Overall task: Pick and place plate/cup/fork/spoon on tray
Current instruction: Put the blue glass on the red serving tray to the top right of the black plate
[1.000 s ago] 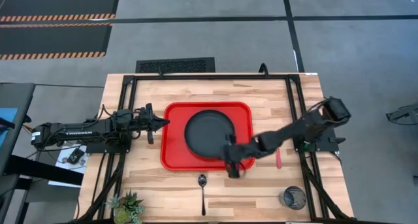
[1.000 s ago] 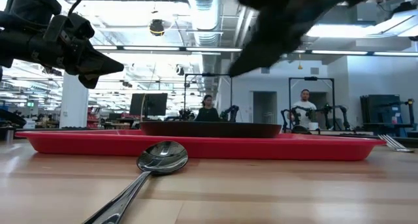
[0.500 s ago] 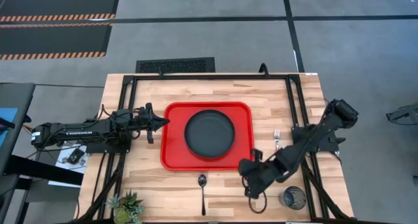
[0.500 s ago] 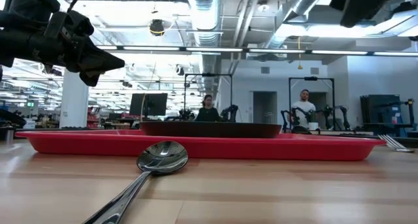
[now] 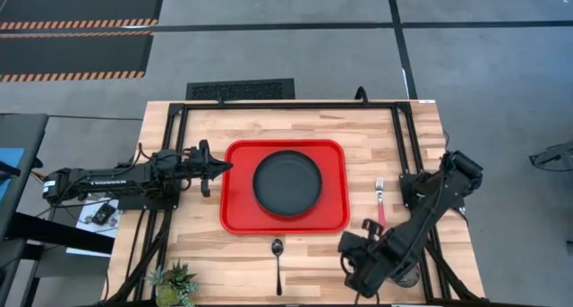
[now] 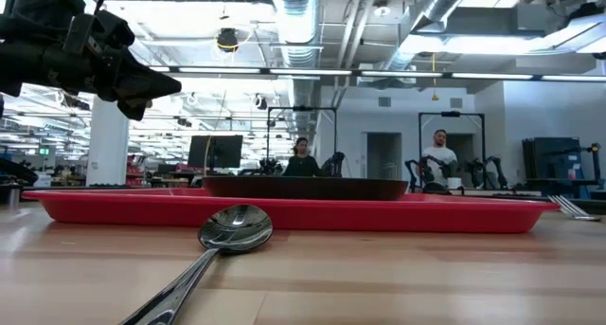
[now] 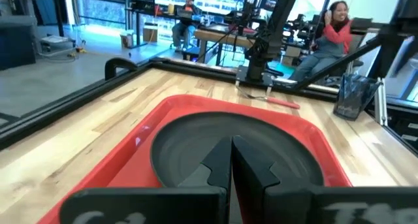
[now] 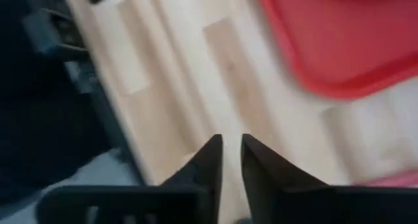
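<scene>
Plainly, from the left wrist: left gripper (image 7: pixel 230 165) pressed together on nothing, hanging over the near rim of the tray (image 7: pixel 140 129). Plate (image 7: pixel 196 136) seated inside it. Beyond the tray, at 1 o'clock, the fork (image 7: pixel 281 101) flat on the desk (image 7: pixel 98 113). Cup (image 7: pixel 353 96) upright farther off at 2 o'clock. People seated in the room behind.

From the high view: tray mid-desk, plate centred in it. Left gripper parked at the tray's 9 o'clock edge. Spoon (image 5: pixel 277 258) on bare wood at the tray's 6 o'clock, just clear of the rim. Fork at 3 o'clock, apart from the tray. Right arm (image 5: pixel 421 213) reaching down toward 5 o'clock and covering most of the cup.

From the low view: spoon bowl close and facing up, tray a red band behind it, plate a dark strip on top, fork tines at far right. Left gripper high at 10 o'clock.

From the right wrist: right gripper (image 8: pixel 232 162) all but pressed together, only a thin slit showing, holding nothing. Below it bare desk near the edge, one tray corner at 1 o'clock, no cup in sight.

Judged state: plate done; cup, fork and spoon left outside the tray, cup likely next.

Risks: coming down on the glass without spreading first, so knocking it over or off the nearby desk edge. Smooth glass slipping from a shallow pinch. Cup clipping the tray rim or the plate if carried low.
</scene>
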`<state>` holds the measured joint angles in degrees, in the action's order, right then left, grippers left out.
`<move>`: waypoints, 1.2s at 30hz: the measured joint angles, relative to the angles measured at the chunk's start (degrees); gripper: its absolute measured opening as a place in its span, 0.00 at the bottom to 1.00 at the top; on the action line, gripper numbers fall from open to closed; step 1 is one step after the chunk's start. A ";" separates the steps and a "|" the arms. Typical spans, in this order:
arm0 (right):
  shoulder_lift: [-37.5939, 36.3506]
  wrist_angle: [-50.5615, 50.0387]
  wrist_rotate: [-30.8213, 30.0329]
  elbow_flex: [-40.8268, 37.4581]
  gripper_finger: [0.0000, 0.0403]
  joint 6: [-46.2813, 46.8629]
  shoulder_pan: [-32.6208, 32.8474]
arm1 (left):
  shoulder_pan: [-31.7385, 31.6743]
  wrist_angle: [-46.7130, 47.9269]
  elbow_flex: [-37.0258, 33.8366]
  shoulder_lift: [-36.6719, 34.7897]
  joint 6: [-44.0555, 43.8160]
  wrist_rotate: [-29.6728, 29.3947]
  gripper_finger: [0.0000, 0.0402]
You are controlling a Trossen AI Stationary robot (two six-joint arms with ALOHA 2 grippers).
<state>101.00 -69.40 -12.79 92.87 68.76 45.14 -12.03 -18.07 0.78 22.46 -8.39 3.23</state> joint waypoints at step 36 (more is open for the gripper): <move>1.76 -3.56 15.89 -7.63 0.49 41.89 14.29 | 0.00 0.18 0.28 0.00 1.30 0.04 0.00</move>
<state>102.76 -72.96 3.10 85.24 110.65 59.42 -12.03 -17.89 1.06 22.46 -7.09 3.27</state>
